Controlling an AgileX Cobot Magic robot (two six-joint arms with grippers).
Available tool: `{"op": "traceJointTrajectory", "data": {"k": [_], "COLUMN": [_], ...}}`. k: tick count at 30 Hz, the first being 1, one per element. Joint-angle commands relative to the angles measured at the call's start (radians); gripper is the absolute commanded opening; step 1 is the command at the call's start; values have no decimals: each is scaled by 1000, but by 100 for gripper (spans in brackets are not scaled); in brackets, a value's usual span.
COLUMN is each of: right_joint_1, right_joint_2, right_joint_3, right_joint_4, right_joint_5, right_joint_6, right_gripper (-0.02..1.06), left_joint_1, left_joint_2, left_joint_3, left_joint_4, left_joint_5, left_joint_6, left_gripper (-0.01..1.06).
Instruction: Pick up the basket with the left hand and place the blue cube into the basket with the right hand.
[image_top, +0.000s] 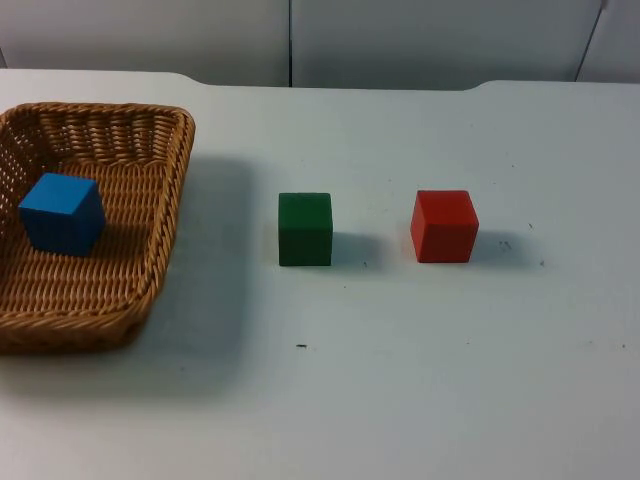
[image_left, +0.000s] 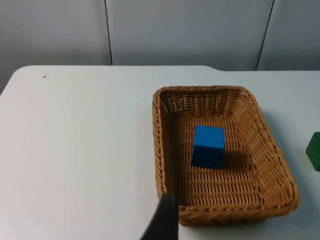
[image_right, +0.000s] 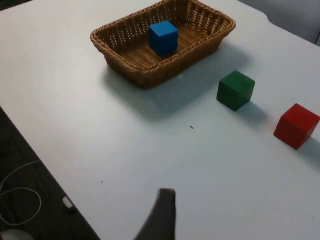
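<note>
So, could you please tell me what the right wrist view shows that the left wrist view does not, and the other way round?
The right wrist view alone shows the red cube, the table's near edge and the dark floor beyond it. The left wrist view shows more of the grey partition wall behind the table. Both show the wicker basket with the blue cube inside it, the green cube (cut off at the picture's edge in the left wrist view) and the white table.

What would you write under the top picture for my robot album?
A blue cube sits inside the wicker basket on the white table, with a green cube and red cube beside it.
</note>
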Motion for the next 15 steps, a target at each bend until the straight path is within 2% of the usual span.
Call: {"op": "traceJointTrajectory", "data": {"k": [1, 4, 6, 12, 15], "right_joint_1": [-2, -2, -2, -2, -2], "right_joint_2": [-51, -90, -124, -157, -157], "right_joint_3": [13, 59, 122, 131, 138], "right_joint_4": [-5, -29, -55, -129, -155], "right_joint_5": [7, -7, -32, -16, -6], "right_joint_6": [40, 64, 118, 150, 166], "right_gripper": [79, 79, 79, 79, 79], "left_joint_1": [-6, -6, -6, -6, -6], "left_joint_2": [-3, -3, -3, -3, -3], "left_joint_3": [3, 3, 3, 3, 3], "left_joint_4": [-14, -14, -14, -10, -12], "left_joint_5": [1, 18, 16, 9, 48], "left_joint_6": [-7, -7, -7, -7, 5], "left_gripper": [77, 77, 77, 77, 77]}}
